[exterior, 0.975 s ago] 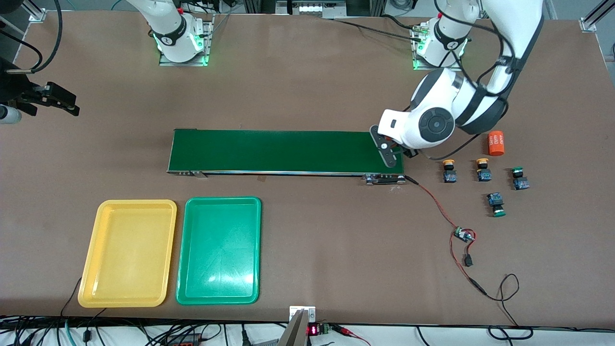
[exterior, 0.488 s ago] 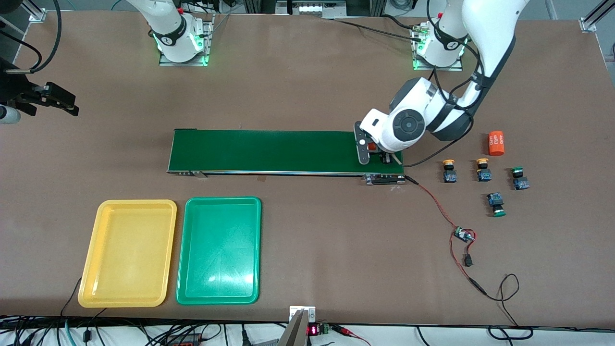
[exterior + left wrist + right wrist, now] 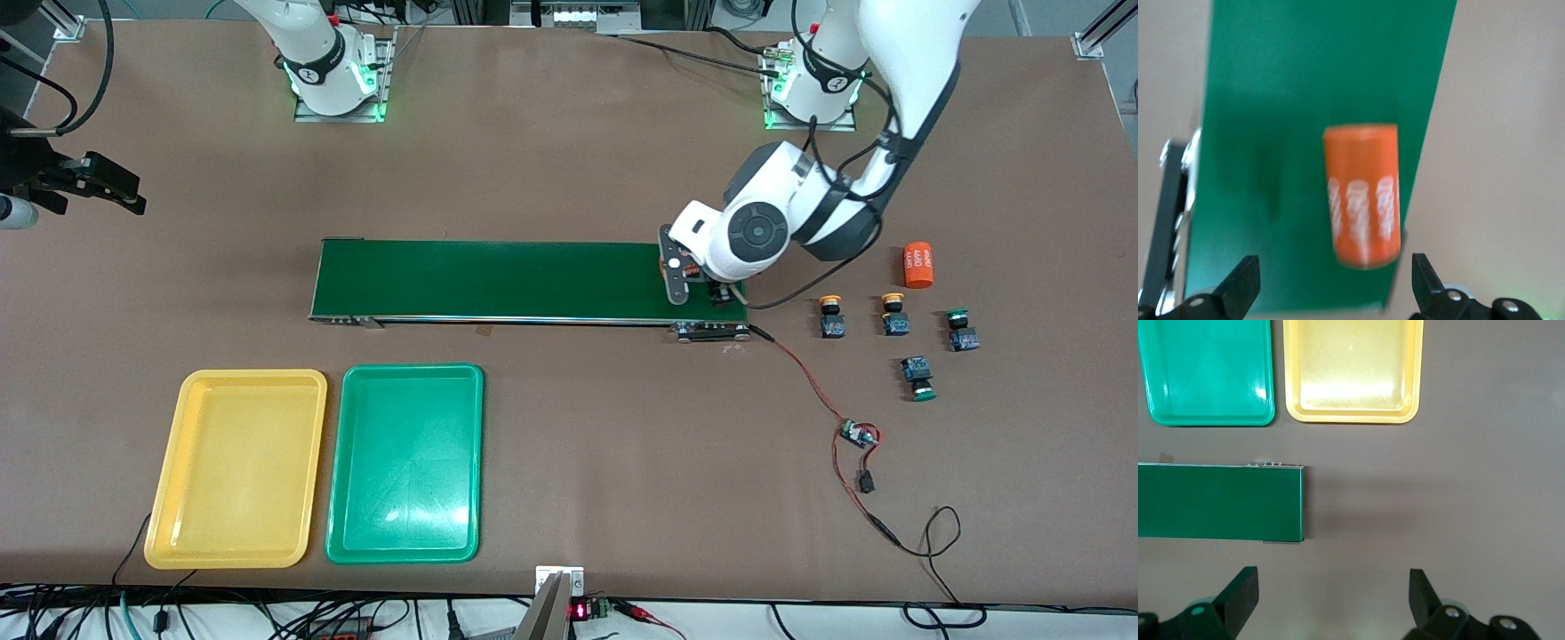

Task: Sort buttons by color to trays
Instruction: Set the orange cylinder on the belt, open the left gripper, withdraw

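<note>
Buttons, small with yellow and green caps, wait near the table's edge at the left arm's end. Left gripper, fingers apart, hangs over an orange cylinder lying at the green belt's end, so the belt can carry it. Right gripper waits, fingers apart.

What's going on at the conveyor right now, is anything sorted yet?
Nothing is sorted yet. The left hand is over the conveyor belt at the left arm's end, fingers open, with an orange cylinder lying on the belt between them. All four buttons, two yellow-capped and two green-capped, sit on the table off that end, near a second orange cylinder. The yellow tray and green tray hold nothing. The right hand waits open away from the belt's other end.
</note>
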`<state>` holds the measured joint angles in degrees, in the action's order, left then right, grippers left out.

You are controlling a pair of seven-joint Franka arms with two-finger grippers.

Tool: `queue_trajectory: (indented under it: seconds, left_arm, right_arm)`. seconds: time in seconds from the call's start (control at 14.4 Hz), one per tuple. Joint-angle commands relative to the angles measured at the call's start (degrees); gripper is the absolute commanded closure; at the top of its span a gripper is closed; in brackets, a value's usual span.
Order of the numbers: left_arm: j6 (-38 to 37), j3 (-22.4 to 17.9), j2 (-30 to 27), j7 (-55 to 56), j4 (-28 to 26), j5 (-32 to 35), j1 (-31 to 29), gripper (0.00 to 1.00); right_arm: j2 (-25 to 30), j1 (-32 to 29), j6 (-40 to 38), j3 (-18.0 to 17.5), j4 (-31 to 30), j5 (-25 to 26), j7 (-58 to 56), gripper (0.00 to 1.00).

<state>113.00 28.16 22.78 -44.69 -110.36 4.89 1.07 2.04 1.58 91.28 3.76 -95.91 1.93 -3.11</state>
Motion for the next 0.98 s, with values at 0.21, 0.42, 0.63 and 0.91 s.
queue_trajectory:
  seconds: [0.21, 0.42, 0.63, 0.91]
  left_arm:
    - [-14.64, -0.39, -2.74, 13.44, 8.92, 0.82, -9.22, 0.0]
    - [-14.91, -0.91, -2.74, 29.34, 10.95, 0.91, -10.65, 0.0]
    - [-14.91, -4.33, -1.6, 38.27, 13.75, 1.34, -12.32, 0.0]
    - [-18.59, -5.4, 4.37, 40.1, 20.36, 6.43, -12.85, 0.0]
  right_arm:
    - [0.86, -0.53, 0.3, -0.25, -0.77, -0.97, -0.14, 0.0]
    - [0.86, -0.53, 0.3, -0.25, -0.77, -0.88, -0.14, 0.0]
    - [0.86, -0.53, 0.21, -0.25, -0.77, -0.97, -0.14, 0.0]
    - [0.86, -0.53, 0.21, -0.25, -0.77, -0.97, -0.14, 0.0]
